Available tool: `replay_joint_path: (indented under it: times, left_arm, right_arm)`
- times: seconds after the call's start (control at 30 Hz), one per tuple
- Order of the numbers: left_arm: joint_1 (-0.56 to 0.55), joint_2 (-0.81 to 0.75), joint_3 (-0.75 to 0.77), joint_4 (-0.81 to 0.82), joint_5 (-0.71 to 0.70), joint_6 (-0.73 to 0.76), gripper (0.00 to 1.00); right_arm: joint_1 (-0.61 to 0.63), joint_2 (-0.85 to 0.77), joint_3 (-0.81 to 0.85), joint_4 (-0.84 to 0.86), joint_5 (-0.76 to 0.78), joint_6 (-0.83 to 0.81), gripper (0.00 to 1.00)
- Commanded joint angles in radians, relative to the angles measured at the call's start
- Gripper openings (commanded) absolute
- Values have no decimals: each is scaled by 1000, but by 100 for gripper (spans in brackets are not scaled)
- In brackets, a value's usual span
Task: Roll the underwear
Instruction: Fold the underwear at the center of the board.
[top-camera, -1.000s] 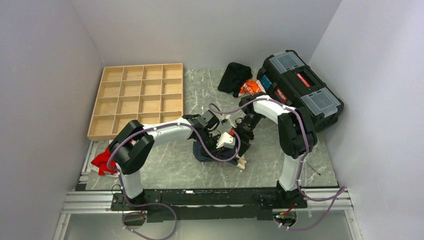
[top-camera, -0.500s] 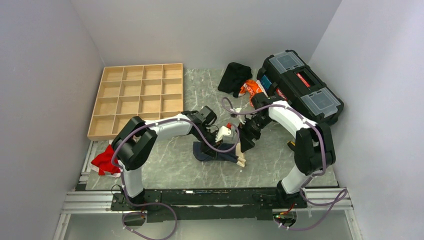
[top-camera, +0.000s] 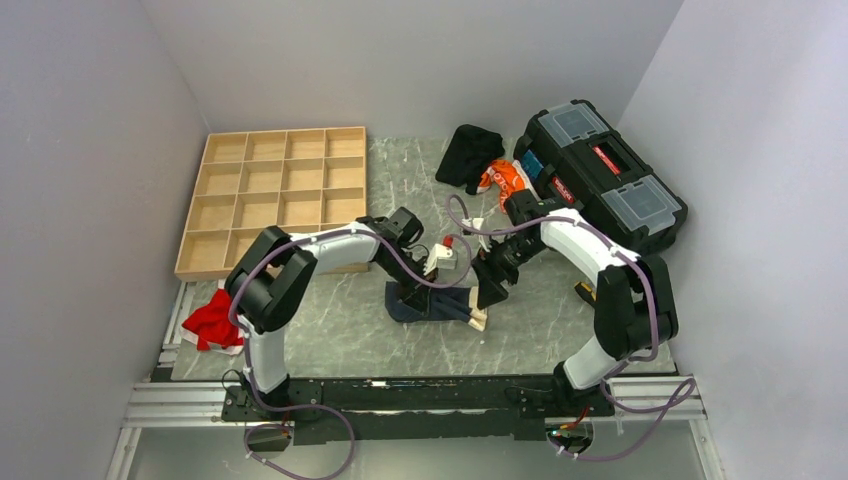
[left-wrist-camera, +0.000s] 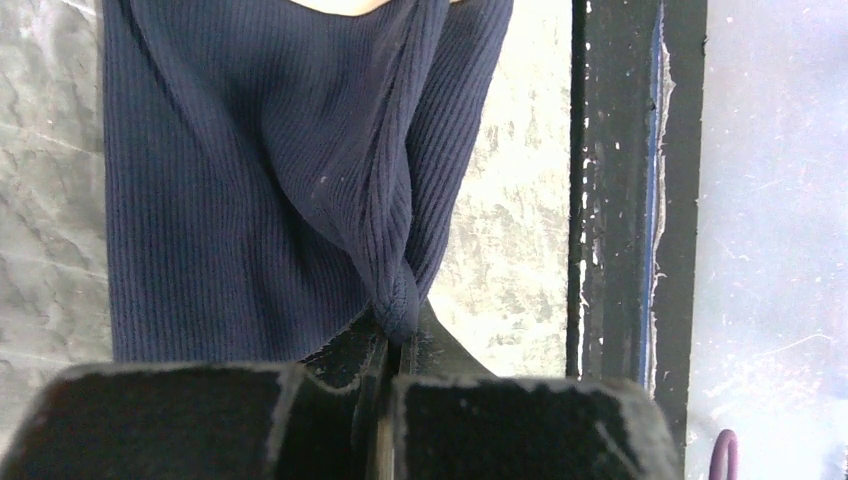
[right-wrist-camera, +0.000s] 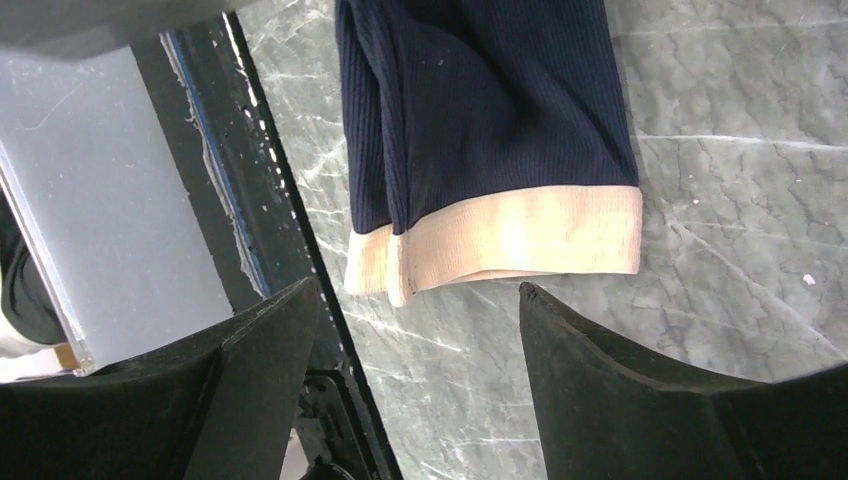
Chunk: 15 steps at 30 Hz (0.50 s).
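Note:
The navy underwear (top-camera: 435, 304) with a beige waistband (top-camera: 479, 319) lies folded on the marble table. My left gripper (top-camera: 417, 291) is shut on a bunched fold at its left end; in the left wrist view the jaws (left-wrist-camera: 397, 318) pinch the ribbed navy fabric (left-wrist-camera: 250, 180). My right gripper (top-camera: 489, 292) is open and empty just above the waistband end. In the right wrist view its fingertips (right-wrist-camera: 262, 375) straddle bare table just short of the beige waistband (right-wrist-camera: 520, 235) and the navy cloth (right-wrist-camera: 490, 110).
A wooden compartment tray (top-camera: 275, 195) stands at the back left and a black toolbox (top-camera: 600, 175) at the back right. Black (top-camera: 470, 152) and orange (top-camera: 500, 177) garments lie by the toolbox, a red one (top-camera: 210, 322) at the near left. The black front rail (right-wrist-camera: 250, 200) runs close to the underwear.
My left gripper has barely moved and still holds the fabric. My right arm's elbow swung right and its gripper rose a little by the waistband.

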Motion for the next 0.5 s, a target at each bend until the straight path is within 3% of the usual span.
replay_joint_path:
  times: [0.0, 0.47]
  left_arm:
    - [24, 27, 39, -18, 104, -25, 0]
    - [53, 88, 83, -56, 162, -45, 0]
  right_arm:
    - [3, -76, -30, 60, -69, -5, 76]
    - [137, -190, -170, 243, 78, 84, 80]
